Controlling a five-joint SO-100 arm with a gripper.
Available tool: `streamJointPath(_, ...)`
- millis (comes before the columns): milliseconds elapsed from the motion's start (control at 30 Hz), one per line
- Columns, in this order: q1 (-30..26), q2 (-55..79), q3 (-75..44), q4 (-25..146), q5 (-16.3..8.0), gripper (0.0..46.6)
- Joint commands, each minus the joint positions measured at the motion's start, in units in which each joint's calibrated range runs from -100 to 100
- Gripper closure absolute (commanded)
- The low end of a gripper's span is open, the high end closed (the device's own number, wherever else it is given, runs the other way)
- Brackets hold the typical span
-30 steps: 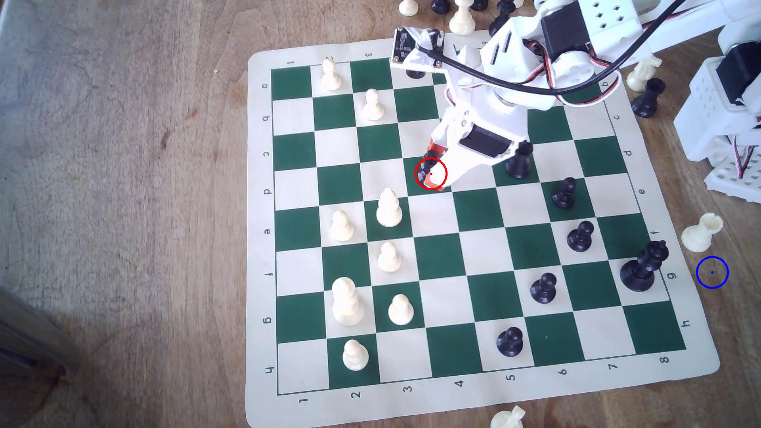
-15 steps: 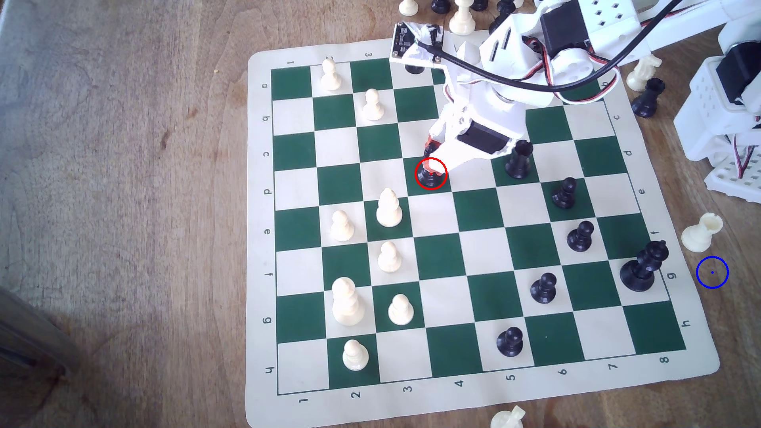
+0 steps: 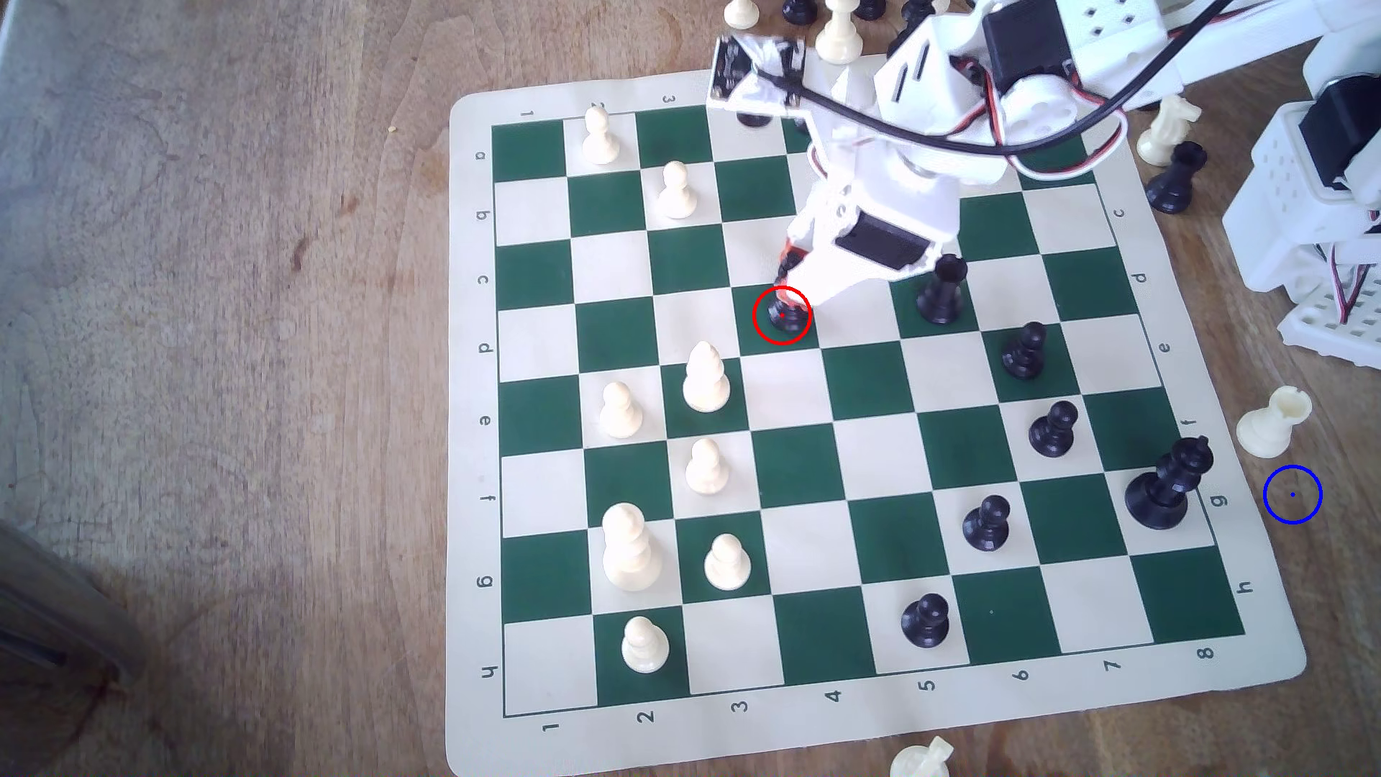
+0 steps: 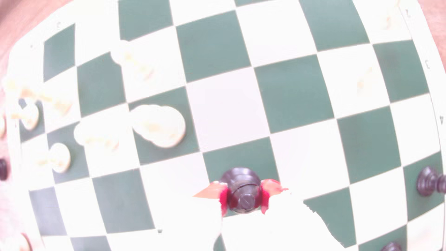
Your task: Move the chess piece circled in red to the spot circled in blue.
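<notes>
The chess piece circled in red (image 3: 785,317) is a black piece on a green square near the middle of the board, its base showing inside the red ring. My gripper (image 3: 789,293) comes down on it from the arm at the exterior view's upper right. In the wrist view the red pads (image 4: 223,200) press against both sides of the piece (image 4: 242,190), so the gripper (image 4: 243,199) is shut on it. The spot circled in blue (image 3: 1293,494) is bare wood off the board's edge on the exterior view's right.
A black rook (image 3: 940,291) stands one square from the gripper's body. Black pawns (image 3: 1025,351) and a tall black piece (image 3: 1166,485) lie between the piece and the blue ring. A white rook (image 3: 1270,422) sits just above the ring. A white bishop (image 3: 706,377) stands nearby.
The gripper has closed on the piece inside the red ring and risen a little. The other pieces have stayed put.
</notes>
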Motion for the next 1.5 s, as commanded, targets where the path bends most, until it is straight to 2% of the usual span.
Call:
streamJointPath(0,-0.11,-15.6,-9.9,8.82,0.1,46.4)
streamJointPath(100,-1.05,-22.73,-13.53,17.25,0.2,46.4)
streamJointPath(233,-6.13,-33.17,-11.72,30.36,-0.1,46.3)
streamJointPath(400,-16.38,-44.71,-3.29,41.82,-3.27,46.3)
streamJointPath(567,-27.17,-49.13,1.52,46.49,-7.33,46.3)
streamJointPath(700,-31.0,-49.98,1.34,48.05,-8.6,46.3)
streamJointPath(867,-38.67,-52.02,1.07,49.28,-10.6,46.3)
streamJointPath(1200,-48.06,-53.12,5.87,48.05,-9.57,46.2)
streamJointPath(1467,-50.32,-51.51,16.3,41.09,-8.35,46.2)
